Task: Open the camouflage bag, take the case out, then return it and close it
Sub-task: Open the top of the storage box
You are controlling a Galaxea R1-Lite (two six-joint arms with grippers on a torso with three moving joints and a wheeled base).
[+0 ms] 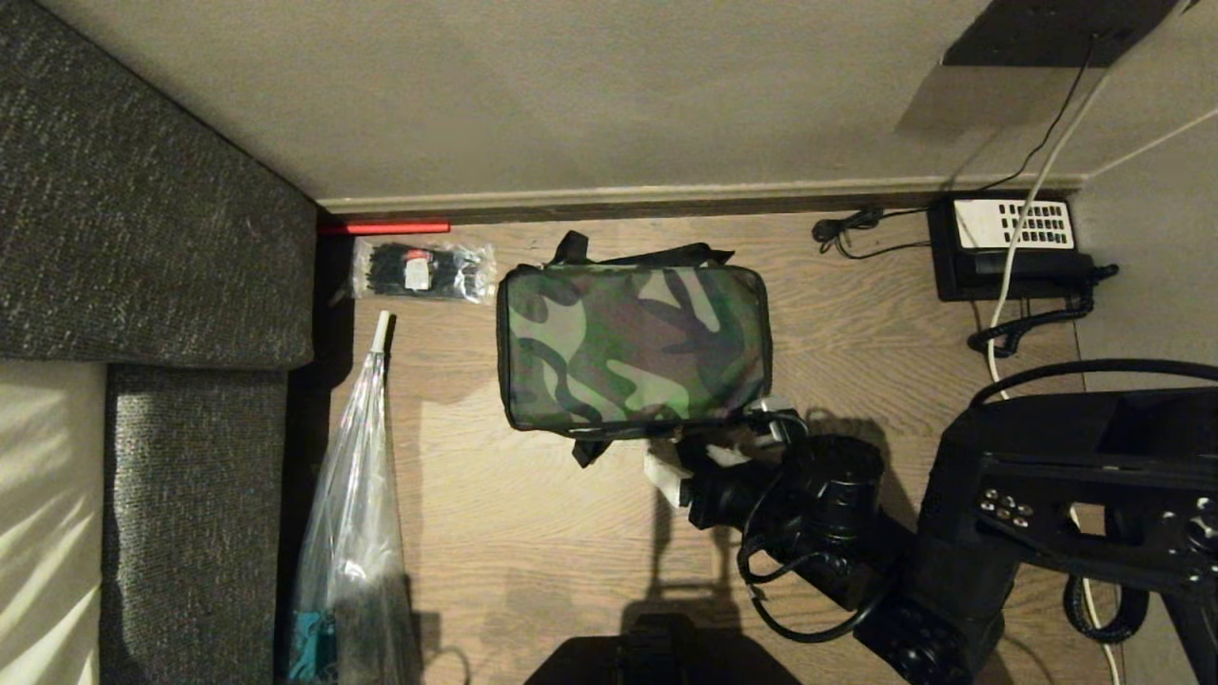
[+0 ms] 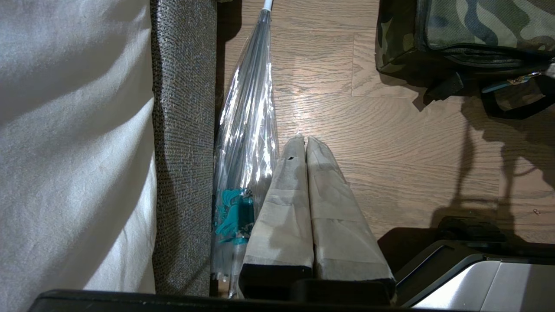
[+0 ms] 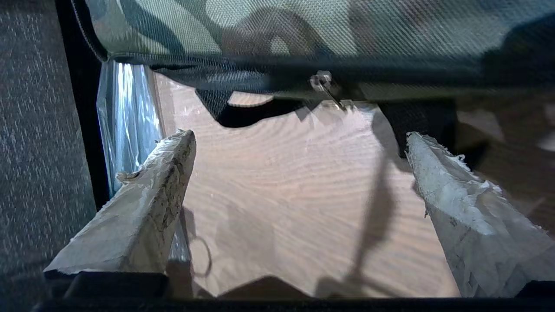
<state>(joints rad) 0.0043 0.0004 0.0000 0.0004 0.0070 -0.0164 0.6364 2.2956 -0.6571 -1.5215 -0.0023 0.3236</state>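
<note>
The camouflage bag [image 1: 633,347] lies flat and zipped shut on the wooden floor [image 1: 533,533], just in front of the skirting board [image 1: 666,195]. The right gripper [image 1: 723,447] sits at the bag's near right corner, close against its near side wall, with one taped fingertip up by the corner and the other a little out from the bag. Its fingers [image 3: 143,203] stand wide apart with nothing between them; in the right wrist view the metal zipper pull [image 3: 323,84] hangs from the bag's edge just ahead of the gap, and whether a finger touches the fabric cannot be told. The case is not visible.

The right arm reaches in from the robot's right side, its black wrist angled towards the bag and low over the floor. The left gripper [image 2: 305,145] hangs by the robot's base, fingers pressed together, pointing steeply down and forward beside the folded clear umbrella [image 1: 352,514].

The bag is a boxy soft fabric shape with rounded corners, a woven green, brown and black lid, and black straps showing at its far and near edges. To the bag's left lies a clear packet of black cable ties [image 1: 423,271]; to its right, against the skirting board, a black telephone [image 1: 1013,247] with a white keypad. A grey tweed sofa [image 1: 143,238] stands well to the bag's left.
</note>
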